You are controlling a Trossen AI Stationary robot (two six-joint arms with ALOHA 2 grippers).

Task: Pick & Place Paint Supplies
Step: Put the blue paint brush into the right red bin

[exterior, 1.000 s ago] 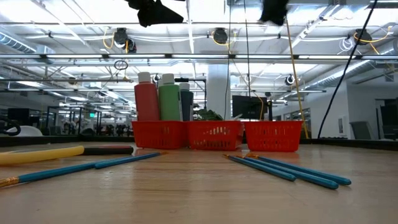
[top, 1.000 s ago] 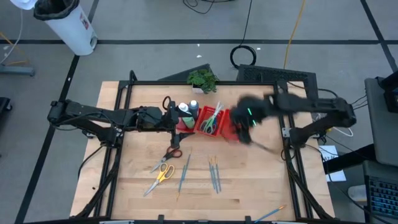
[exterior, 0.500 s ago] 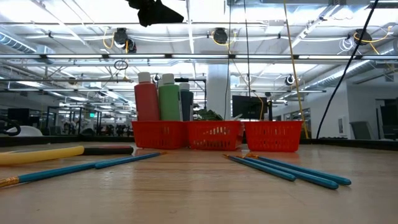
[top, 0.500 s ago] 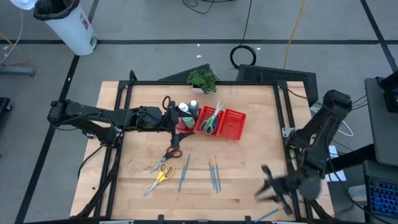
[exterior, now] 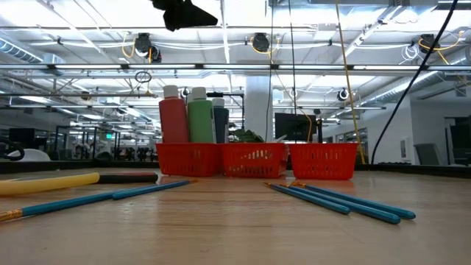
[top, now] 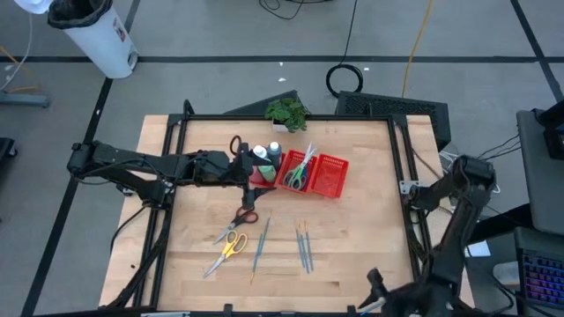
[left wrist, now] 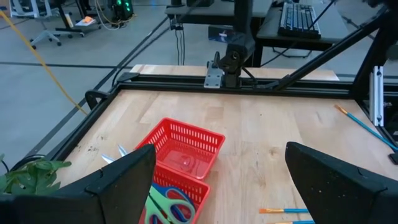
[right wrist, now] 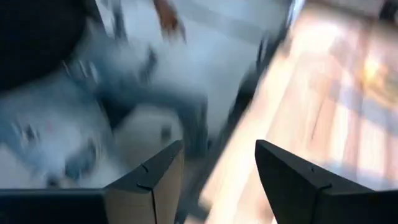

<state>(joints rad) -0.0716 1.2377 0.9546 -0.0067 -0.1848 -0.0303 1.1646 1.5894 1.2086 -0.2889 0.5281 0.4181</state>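
Three paint bottles (exterior: 190,115) (red, green, dark) stand upright, touching.

left gripper (top: 249,170) over red tray (top: 328,179) — scissors (top: 227,245) on table.

A wooden table (top: 352,238) inside a black frame (top: 291,117) fills the middle of the high view. A red mesh three-part tray (top: 328,178) sits toward twelve o'clock from the table's centre. A small green potted plant (top: 286,112) stands at the twelve o'clock edge. A white bin (top: 97,35) stands on the grey floor toward ten o'clock, and a black cable coil (top: 345,77) lies at one o'clock.
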